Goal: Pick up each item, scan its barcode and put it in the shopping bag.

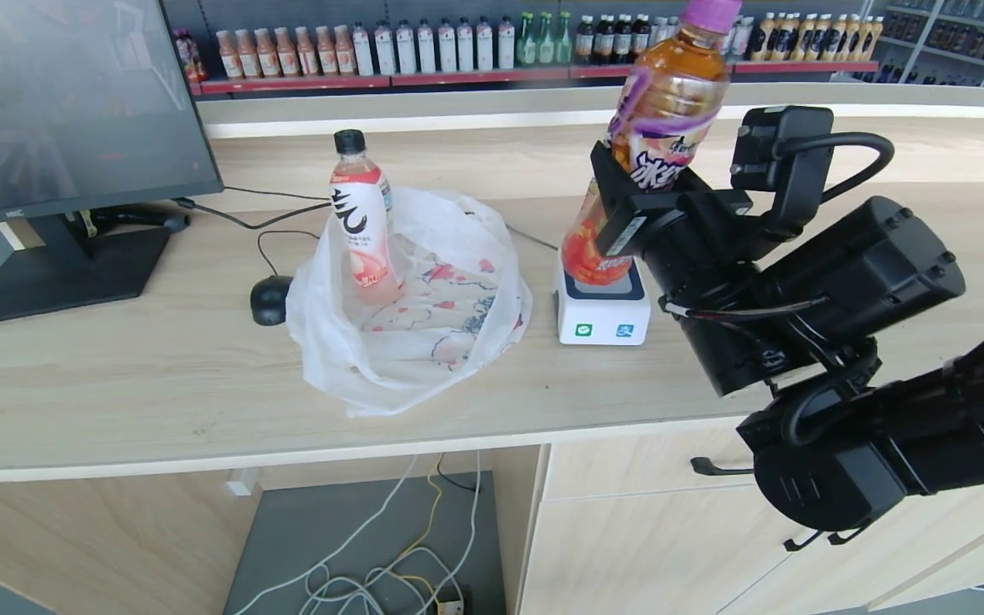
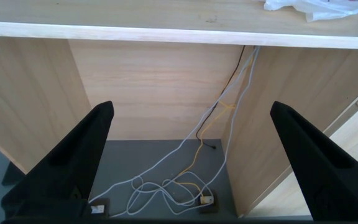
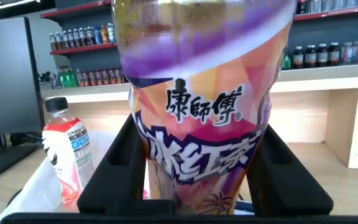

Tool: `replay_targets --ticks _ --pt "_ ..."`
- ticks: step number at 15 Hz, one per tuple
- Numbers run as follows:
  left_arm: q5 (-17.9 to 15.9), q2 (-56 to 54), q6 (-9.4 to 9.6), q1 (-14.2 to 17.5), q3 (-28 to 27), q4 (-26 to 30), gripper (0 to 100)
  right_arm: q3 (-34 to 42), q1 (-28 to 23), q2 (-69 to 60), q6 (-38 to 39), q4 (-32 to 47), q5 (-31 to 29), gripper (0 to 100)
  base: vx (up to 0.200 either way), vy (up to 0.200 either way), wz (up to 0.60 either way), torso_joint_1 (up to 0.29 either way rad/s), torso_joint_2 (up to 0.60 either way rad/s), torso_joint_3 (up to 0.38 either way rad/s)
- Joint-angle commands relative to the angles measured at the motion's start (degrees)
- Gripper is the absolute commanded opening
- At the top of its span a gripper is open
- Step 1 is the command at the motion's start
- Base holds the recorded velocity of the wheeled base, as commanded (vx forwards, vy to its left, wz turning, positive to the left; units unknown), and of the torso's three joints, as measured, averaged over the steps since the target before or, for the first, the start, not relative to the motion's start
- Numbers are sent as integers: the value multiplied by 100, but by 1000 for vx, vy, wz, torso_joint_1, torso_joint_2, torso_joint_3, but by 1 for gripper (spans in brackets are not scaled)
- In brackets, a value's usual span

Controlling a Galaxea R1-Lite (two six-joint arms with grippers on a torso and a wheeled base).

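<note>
Iced-tea bottle with a purple cap is what we see clamped at its label in the right end effector, leaning slightly, its base right over the small white scanner box on the counter. We cannot tell whether the two touch. Just beside the scanner, toward the robot's left, lies the white plastic shopping bag, open and crumpled, with a pink-labelled, black-capped drink bottle standing upright in it. A black mouse rests against the bag's left side, and a dark monitor stands beyond that. The left end effector hangs below the counter's edge, its fingers spread wide and holding nothing, facing the loose cables on the floor under the counter.
</note>
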Motion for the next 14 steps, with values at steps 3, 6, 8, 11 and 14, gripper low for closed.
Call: replay_targets --ticks 3,6,8,11,14 --pt "0 6 -9 0 0 -1 100 -168 -63 222 9 -6 6 0 0 200 0 4 4 5" --pt "0 6 -18 0 0 -1 100 -186 -63 258 9 -6 6 0 0 200 0 -2 1 2" --pt "0 -2 -18 0 0 -1 100 -186 -63 258 9 -6 -3 0 0 200 0 7 5 5" --pt "0 6 -9 0 0 -1 100 -186 -63 266 0 -6 -3 0 0 200 0 1 1 1" --pt "0 6 17 0 0 -1 100 -159 -63 266 0 -6 -3 0 0 67 0 1 4 1"
